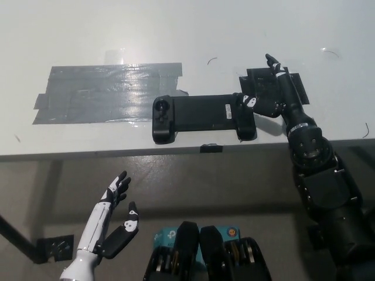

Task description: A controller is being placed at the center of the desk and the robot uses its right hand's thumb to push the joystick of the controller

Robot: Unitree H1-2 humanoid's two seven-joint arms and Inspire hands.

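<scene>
While flat at the desk's (70, 35) near edge: controller (202, 117), within thumb's reach.
Right hand (270, 93): at controller's 3 o'clock, fingers spread, holding nothing; thumb seemingly touching joystick (243, 101).
Left hand (114, 225): 7 o'clock, open, idle.

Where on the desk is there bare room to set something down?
The far strip of the desk beyond the grey tape is bare, as is the left edge. It is crowded at the near middle and right, where the controller, black tape and right hand sit. The left hand rests below the desk.
</scene>
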